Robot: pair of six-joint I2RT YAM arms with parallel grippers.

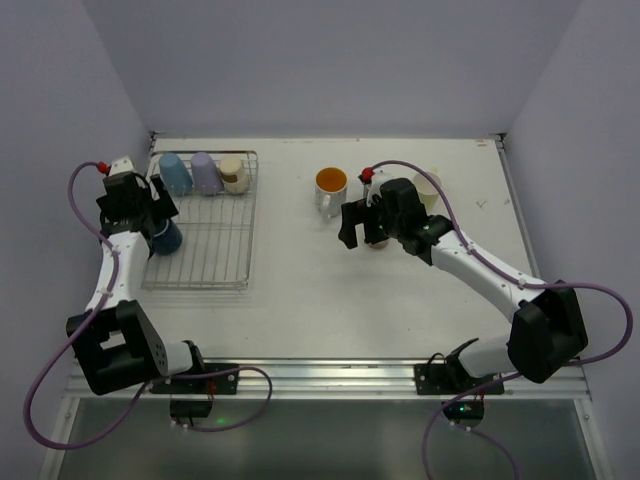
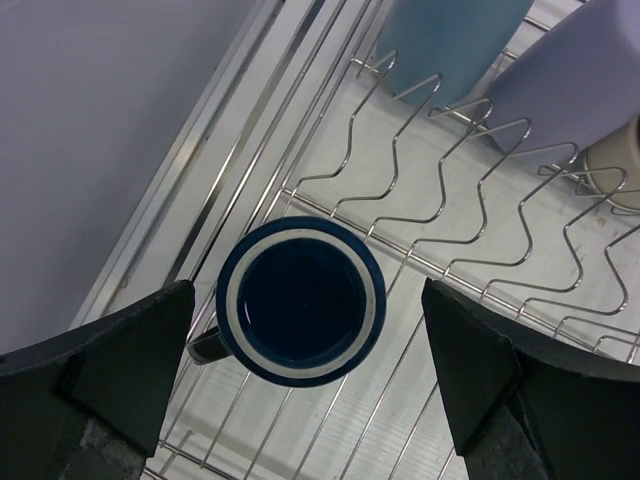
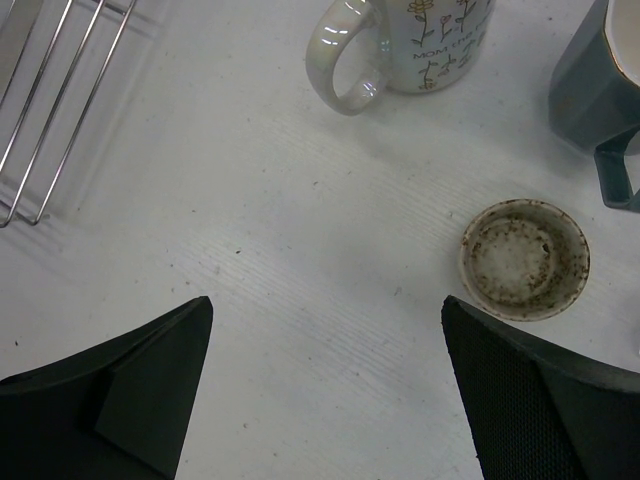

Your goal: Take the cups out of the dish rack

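The silver wire dish rack (image 1: 205,255) lies at the left of the table. At its back stand a light blue cup (image 1: 175,173), a lavender cup (image 1: 206,172) and a beige cup (image 1: 235,174). A navy mug (image 2: 300,300) with a handle stands upside down on the rack grid. My left gripper (image 2: 307,292) is open above it, one finger on each side, not touching. My right gripper (image 3: 325,310) is open and empty over bare table. Near it stand the orange-inside mug (image 1: 331,190), a grey mug (image 3: 595,90) and a small speckled cup (image 3: 524,258). A pale yellow-green cup (image 1: 428,187) stands behind the right arm.
The rack's raised wire dividers (image 2: 470,190) run between the navy mug and the back cups. The rack's right edge (image 3: 40,110) shows left of my right gripper. Walls close the table at the back and both sides.
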